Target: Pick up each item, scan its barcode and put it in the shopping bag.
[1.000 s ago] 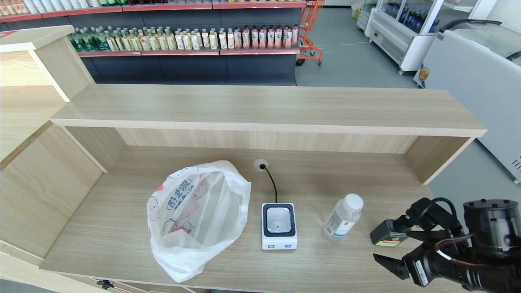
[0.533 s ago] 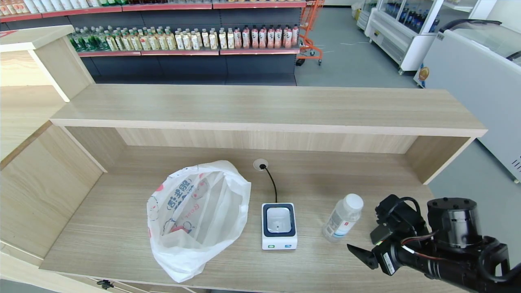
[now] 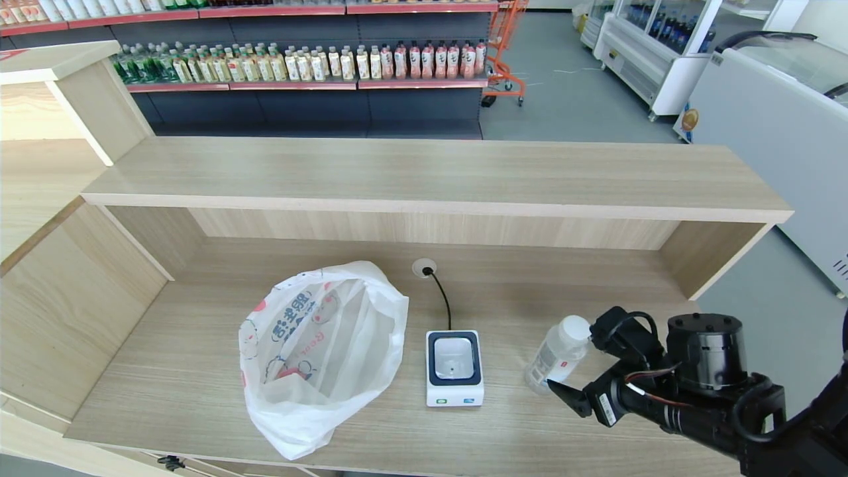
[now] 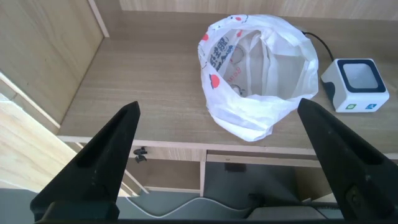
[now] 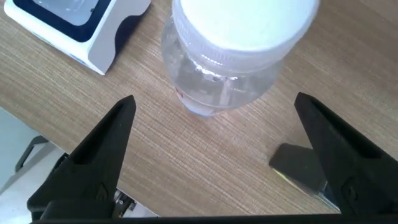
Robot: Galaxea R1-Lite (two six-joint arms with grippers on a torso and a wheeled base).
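Water bottle [image 3: 558, 351], clear with a white cap, stands upright on the pale wooden worktop [image 3: 543, 291], just to the right of the barcode scanner [image 3: 454, 368] and apart from it. The right pincer [image 3: 576, 358] is at the bottle with its jaws spread wide. In the right wrist view the pincer [image 5: 214, 101] has one dark finger [image 5: 93, 165] on each side of the bottle [image 5: 230, 56], with bare worktop showing between each finger and the bottle, so nothing is pinched. In that view a small dark box [image 5: 298, 169] lies flat on the worktop near the bottle, on the side away from the scanner [image 5: 74, 25].

The scanner is a white block with a dark-framed window facing up. Its black cable [image 3: 440, 295] runs back to a round hole in the worktop. To the scanner's left the white printed shopping bag [image 3: 324, 351] sits with its mouth open, its edge close beside the scanner.

The left pincer [image 4: 217, 115] hangs off the near edge of the worktop [image 4: 143, 81], jaws spread wide and holding nothing, with the bag [image 4: 255, 74] and scanner [image 4: 357, 84] beyond it.

Behind the counter stand shelves of bottled drinks [image 3: 298, 63] and chest freezers [image 3: 762, 106].
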